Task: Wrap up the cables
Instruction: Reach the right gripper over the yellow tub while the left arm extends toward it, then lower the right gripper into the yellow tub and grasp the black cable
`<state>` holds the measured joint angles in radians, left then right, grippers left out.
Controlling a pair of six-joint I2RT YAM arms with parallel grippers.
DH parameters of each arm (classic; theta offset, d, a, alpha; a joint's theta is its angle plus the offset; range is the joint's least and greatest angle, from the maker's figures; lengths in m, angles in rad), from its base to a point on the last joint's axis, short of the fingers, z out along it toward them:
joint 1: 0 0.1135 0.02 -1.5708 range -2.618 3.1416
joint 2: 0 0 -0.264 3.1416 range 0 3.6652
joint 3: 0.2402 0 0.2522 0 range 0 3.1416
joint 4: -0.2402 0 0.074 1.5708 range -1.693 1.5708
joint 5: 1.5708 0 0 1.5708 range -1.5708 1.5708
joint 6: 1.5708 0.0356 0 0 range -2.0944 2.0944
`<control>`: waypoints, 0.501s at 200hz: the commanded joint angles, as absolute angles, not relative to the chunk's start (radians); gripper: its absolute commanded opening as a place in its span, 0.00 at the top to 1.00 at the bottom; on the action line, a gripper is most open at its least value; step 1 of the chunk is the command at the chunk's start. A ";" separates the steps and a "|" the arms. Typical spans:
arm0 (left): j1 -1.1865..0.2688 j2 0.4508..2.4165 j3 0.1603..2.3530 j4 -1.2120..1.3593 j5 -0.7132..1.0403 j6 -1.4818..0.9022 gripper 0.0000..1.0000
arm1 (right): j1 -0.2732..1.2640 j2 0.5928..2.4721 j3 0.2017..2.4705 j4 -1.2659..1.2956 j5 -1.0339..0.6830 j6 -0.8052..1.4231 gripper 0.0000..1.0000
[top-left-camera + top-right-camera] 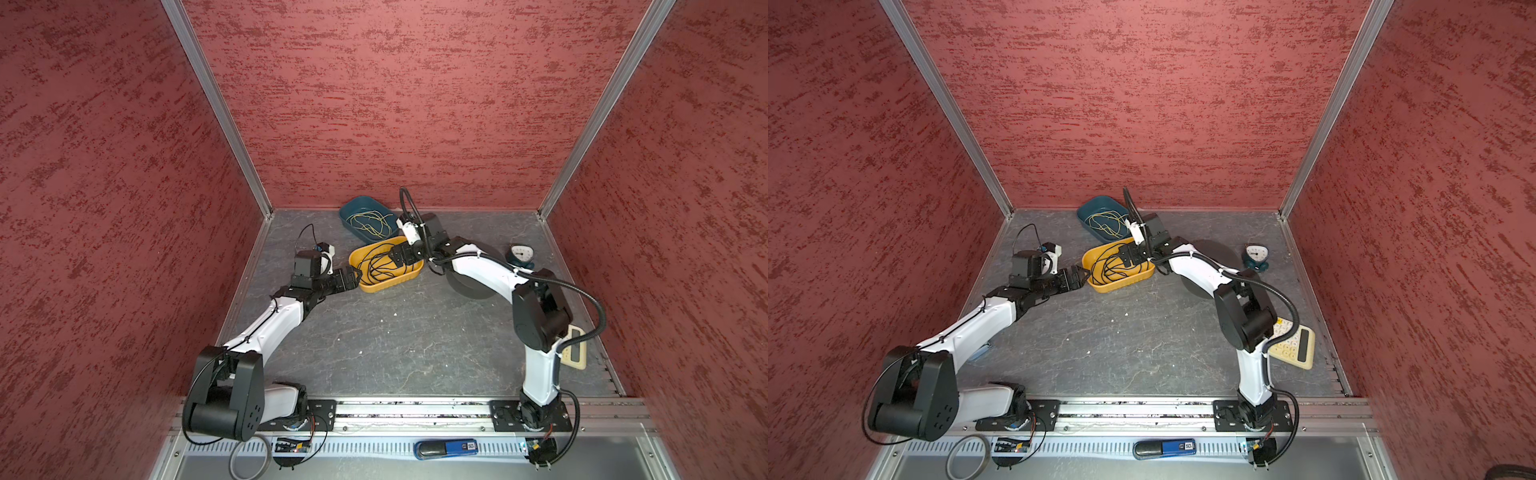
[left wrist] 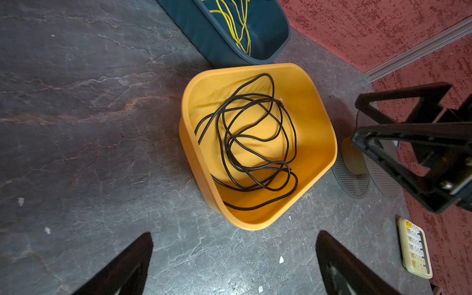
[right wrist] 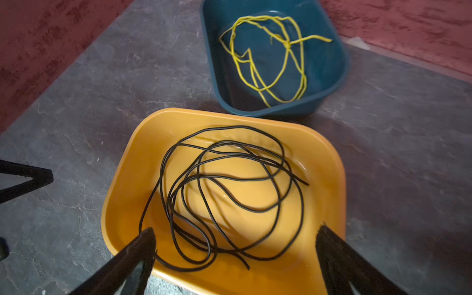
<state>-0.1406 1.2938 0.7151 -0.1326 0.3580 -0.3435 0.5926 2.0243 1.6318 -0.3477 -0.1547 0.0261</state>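
Note:
The cables are one thin black cord (image 1: 376, 266) (image 1: 1109, 266) lying in loose loops inside the yellow tray (image 1: 390, 284) (image 1: 1121, 284). The right wrist view shows the cord (image 3: 229, 194) spread over the tray floor (image 3: 122, 184), with both cut ends free. My right gripper (image 3: 236, 228) (image 1: 394, 255) hangs open over the tray's right end, its fingers wide on either side of the loops and holding nothing. My left gripper (image 2: 235, 233) (image 1: 356, 275) is open just outside the tray's left rim (image 2: 319, 127), above bare table, facing the cord (image 2: 255, 143).
A blue tray (image 1: 361, 203) holding a yellow-green wire (image 1: 372, 222) touches the yellow tray's far side. A grey round disc (image 1: 469, 286) lies under the right arm. A small clock (image 1: 519, 254) and a calculator (image 1: 1291, 345) sit on the right. A stapler (image 1: 446, 449) lies in front.

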 commanded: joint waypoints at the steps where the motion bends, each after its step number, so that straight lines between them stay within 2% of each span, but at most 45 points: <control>1: -0.143 1.272 0.720 -0.147 0.353 -0.327 0.00 | 0.612 2.106 1.764 -0.537 -0.172 -0.138 0.01; 100: -0.136 1.292 0.729 -0.160 0.354 -0.330 0.00 | 0.641 2.360 2.094 -0.812 -0.138 -0.355 0.01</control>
<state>-0.1398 1.2896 0.7151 -0.1581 0.3580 -0.3405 0.6281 2.3146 2.0121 -0.7025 -0.1410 -0.2630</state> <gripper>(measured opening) 0.996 0.988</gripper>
